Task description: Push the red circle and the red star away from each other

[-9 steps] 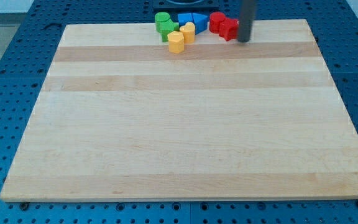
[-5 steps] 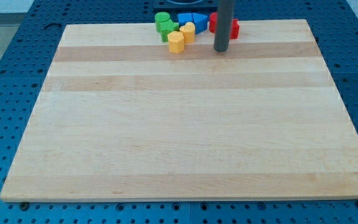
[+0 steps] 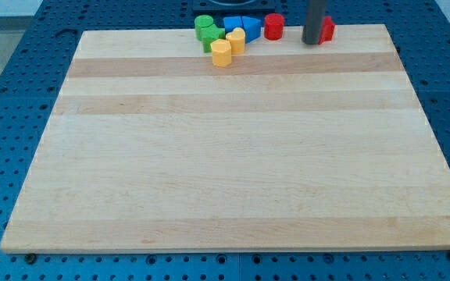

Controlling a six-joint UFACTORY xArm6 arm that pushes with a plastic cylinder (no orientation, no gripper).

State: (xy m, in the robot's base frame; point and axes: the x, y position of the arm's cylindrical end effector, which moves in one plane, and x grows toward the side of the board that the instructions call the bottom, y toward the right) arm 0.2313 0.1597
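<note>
Pushing the red star (image 3: 327, 29) toward the view's right, my tip (image 3: 312, 42) sits against its left side; the red circle (image 3: 273, 26) stands apart near the table's (image 3: 233, 156) top edge. No jaws here. I'd push gently, since the star nears the edge.

Red circle (image 3: 273, 26) upright at top edge; red star (image 3: 326, 30) apart, rightward

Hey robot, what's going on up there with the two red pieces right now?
My tip against red star's left side. Red circle stands apart, further left. Nothing between them but the rod.
</note>
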